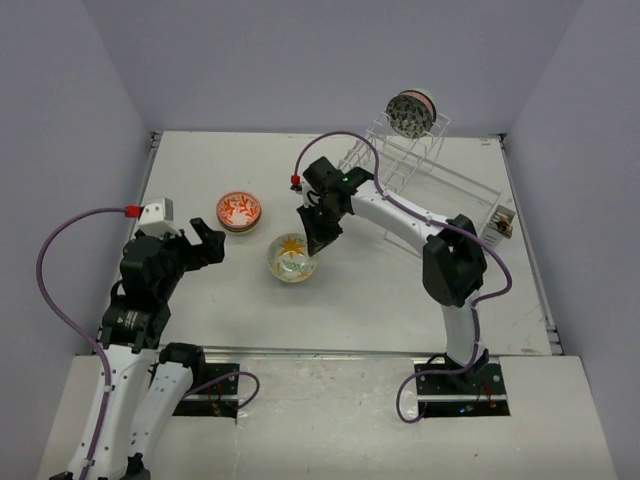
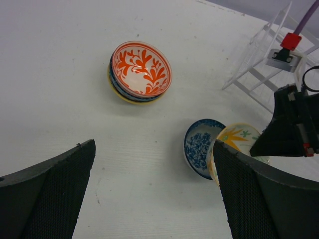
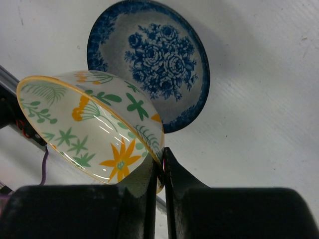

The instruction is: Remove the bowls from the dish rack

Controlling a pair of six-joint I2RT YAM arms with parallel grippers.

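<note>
While the right fingers [image 3: 182, 186] are pinching its rim, the yellow-flower bowl [image 3: 89, 129] is hanging tilted over the blue-rose bowl [image 3: 159, 64] at the desk [image 1: 380, 300] centre, likely for nesting | left fingers [image 2: 55, 194] are hanging wide, empty | a few bowls are sitting in the dish rack [image 1: 420, 165], far-right corner.

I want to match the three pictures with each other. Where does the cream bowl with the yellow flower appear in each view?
Top external: the yellow-flower bowl is at the table's centre, at the tip of the right gripper.
Left wrist: lower right, next to the blue floral bowl.
Right wrist: left of centre, tilted, with its rim pinched.
Shared landmark: the right gripper on its rim, seen in all views.
</note>
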